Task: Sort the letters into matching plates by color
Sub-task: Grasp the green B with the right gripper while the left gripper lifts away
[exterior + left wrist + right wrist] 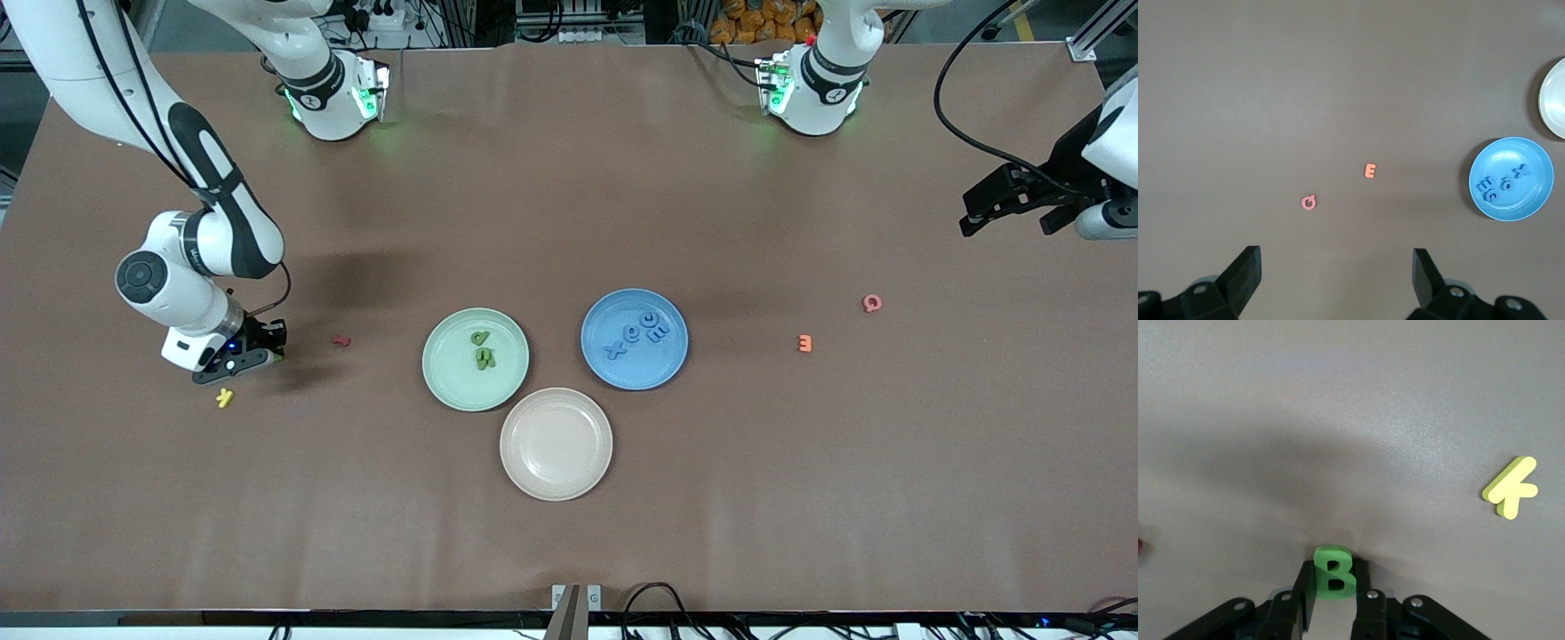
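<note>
- The right tool (1335,587) is down at the bench (569,533) near the right arm's end, and its two fingers are squeezed tight on a green letter B (1333,571).
- A yellow letter (225,398) lies on the bench just beside that tool, a bit nearer to the front camera. A small dark red letter (341,340) lies between the tool and the green plate (444,378).
- The green plate has two green letters (482,350) in it.
- The blue plate (622,373) sits beside the green one, toward the left arm's end. Four blue letters (640,332) lie in it.
- The pinkish plate (556,444) sits nearer to the front camera than the other two, touching or nearly touching both.
- An orange letter E (805,343) and a pink letter (872,303) lie on the bench toward the left arm's end, a little apart from each other.
- The left tool (1337,267) waits up in the air over that end of the bench, with its fingers wide apart and nothing in them.
</note>
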`<state>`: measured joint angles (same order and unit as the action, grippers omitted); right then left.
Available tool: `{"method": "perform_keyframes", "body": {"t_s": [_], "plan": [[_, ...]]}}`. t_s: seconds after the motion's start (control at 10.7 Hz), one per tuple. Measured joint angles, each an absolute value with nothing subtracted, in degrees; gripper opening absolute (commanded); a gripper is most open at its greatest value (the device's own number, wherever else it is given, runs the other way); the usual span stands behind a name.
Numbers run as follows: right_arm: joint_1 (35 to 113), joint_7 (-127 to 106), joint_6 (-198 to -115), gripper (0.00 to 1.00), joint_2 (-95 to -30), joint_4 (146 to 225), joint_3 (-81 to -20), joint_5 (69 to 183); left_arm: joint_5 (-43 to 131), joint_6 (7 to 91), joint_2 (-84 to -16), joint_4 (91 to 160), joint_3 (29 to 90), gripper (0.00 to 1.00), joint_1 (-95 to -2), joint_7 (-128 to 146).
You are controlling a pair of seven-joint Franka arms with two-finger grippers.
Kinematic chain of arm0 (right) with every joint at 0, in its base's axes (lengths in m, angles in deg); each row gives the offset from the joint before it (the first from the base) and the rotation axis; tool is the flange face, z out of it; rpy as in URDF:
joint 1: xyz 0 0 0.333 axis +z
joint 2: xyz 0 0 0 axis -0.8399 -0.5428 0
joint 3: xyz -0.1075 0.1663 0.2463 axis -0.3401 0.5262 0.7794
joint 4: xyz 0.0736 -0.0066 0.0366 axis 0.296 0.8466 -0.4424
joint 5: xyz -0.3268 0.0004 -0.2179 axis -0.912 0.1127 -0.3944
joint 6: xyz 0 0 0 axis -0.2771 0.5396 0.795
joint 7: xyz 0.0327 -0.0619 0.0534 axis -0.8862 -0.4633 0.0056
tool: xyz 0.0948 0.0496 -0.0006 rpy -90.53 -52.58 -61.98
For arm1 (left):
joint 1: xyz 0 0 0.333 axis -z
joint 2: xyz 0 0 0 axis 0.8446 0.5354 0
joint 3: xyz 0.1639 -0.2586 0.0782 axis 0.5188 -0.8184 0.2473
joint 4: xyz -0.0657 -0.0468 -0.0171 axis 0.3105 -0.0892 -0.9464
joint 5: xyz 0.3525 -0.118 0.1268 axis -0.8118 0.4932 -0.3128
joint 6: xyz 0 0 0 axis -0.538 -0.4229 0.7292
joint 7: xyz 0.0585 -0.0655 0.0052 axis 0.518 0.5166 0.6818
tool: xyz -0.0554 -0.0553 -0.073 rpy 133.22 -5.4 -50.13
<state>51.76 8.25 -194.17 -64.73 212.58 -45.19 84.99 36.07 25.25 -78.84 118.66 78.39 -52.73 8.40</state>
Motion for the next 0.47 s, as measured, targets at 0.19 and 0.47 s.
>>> {"method": "perform_keyframes", "body": {"t_s": [0.19,0.47], "plan": [[51.75,8.24,-194.39,0.07,-64.61,212.40,-45.23,84.99,36.26,25.28,-78.67,118.62,78.22,1.00,-52.62,8.28],[51.77,7.25,-188.62,0.07,-62.86,209.64,-45.19,85.02,36.33,25.66,-78.39,118.59,78.20,1.00,-52.54,8.25]]}}
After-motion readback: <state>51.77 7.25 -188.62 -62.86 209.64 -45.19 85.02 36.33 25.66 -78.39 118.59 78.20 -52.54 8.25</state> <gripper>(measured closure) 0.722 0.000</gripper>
